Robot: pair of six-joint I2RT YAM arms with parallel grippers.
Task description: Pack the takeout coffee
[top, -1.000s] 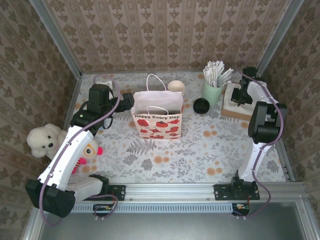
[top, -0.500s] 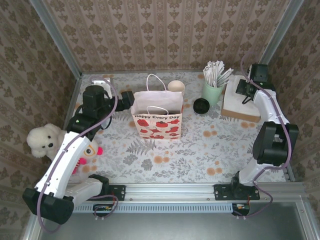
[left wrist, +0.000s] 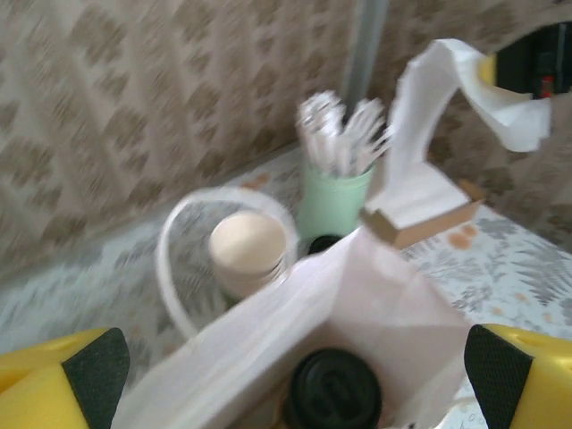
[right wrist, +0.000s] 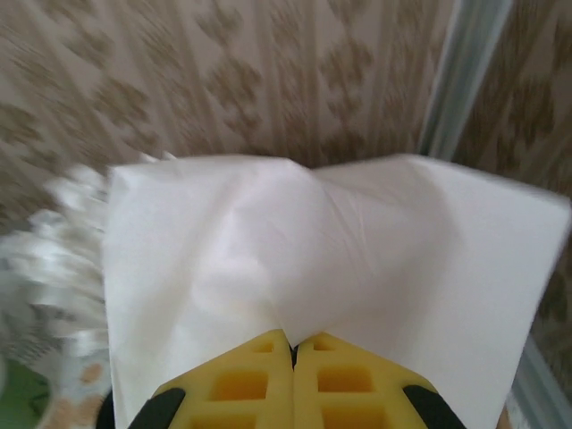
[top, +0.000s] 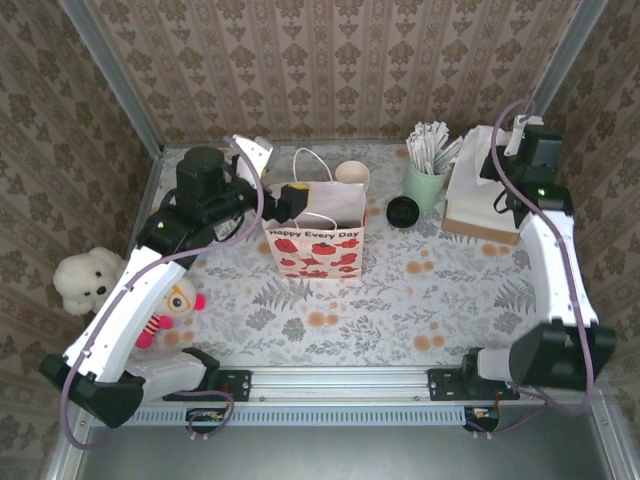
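Down inside the white poppy-print paper bag [top: 312, 240] stands a takeout coffee [left wrist: 332, 389], its round black lid facing up. My left gripper [left wrist: 290, 371] hangs open over the bag's mouth [top: 300, 200], one finger on each side, touching nothing. A second black-lidded dark cup [top: 403, 212] sits on the table just right of the bag. My right gripper [right wrist: 293, 344] is shut on a white napkin [right wrist: 313, 241], held up above the napkin box [top: 480, 205] at the back right. The napkin [left wrist: 465, 80] droops from that gripper in the left wrist view.
A stack of cream-rimmed cups [top: 351, 172] stands behind the bag. A mint cup of paper-wrapped sticks [top: 425, 185] stands between the dark cup and the napkin box. Plush toys [top: 90, 280] lie at the left edge. Patterned walls close in the back and sides.
My left gripper swung from beside the bag's left end to over its mouth. My right arm rose from the napkin box, lifting a napkin.
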